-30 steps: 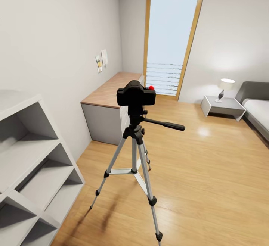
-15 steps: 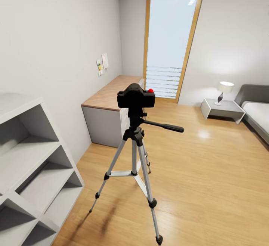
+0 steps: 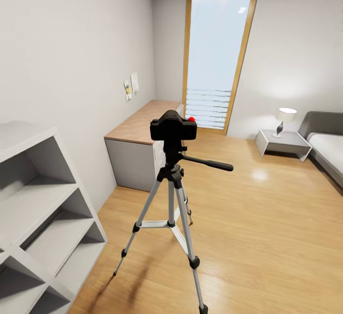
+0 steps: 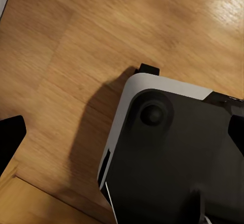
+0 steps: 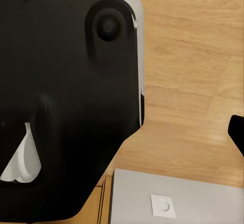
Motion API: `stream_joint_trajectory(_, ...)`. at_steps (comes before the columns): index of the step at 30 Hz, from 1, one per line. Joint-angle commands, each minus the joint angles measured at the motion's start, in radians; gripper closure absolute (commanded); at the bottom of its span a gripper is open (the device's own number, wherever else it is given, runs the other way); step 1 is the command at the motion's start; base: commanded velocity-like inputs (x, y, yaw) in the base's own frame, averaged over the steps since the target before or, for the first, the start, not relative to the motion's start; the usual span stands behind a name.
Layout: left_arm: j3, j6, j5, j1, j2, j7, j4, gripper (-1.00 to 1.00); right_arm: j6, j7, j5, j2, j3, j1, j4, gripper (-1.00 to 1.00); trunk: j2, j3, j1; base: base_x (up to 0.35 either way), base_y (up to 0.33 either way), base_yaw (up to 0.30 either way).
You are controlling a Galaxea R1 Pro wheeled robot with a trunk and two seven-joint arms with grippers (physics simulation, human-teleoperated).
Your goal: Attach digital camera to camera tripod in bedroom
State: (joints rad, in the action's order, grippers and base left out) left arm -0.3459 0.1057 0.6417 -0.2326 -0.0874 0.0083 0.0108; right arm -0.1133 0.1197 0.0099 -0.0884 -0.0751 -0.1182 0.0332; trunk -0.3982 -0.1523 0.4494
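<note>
1. The camera [image 3: 174, 127] sits on top of the tripod [image 3: 172, 195], beside the desk [image 3: 143, 124].
2. Neither claw's state can be told.
3. Risk: the robot's base [image 4: 168, 152] bumping a tripod leg could topple everything.

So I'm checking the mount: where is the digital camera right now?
In the head view, the digital camera sits atop the camera tripod at centre frame, in front of the wood-topped desk.
</note>
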Motion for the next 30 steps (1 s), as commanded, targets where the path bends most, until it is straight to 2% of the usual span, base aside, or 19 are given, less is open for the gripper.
stream_joint_trajectory(1,-0.008,0.002,0.007,-0.001,0.000,0.001,0.000,-1.00,-0.006,0.005,0.001,0.000,-0.007,-0.002,0.004,-1.00,-0.002,0.000,0.001,0.000,0.000,0.000)
stream_joint_trajectory(30,-0.008,0.003,0.007,-0.001,0.000,0.001,0.000,-1.00,-0.006,0.005,0.001,-0.001,-0.007,-0.001,0.002,-1.00,-0.002,0.046,0.001,0.000,0.000,0.000)
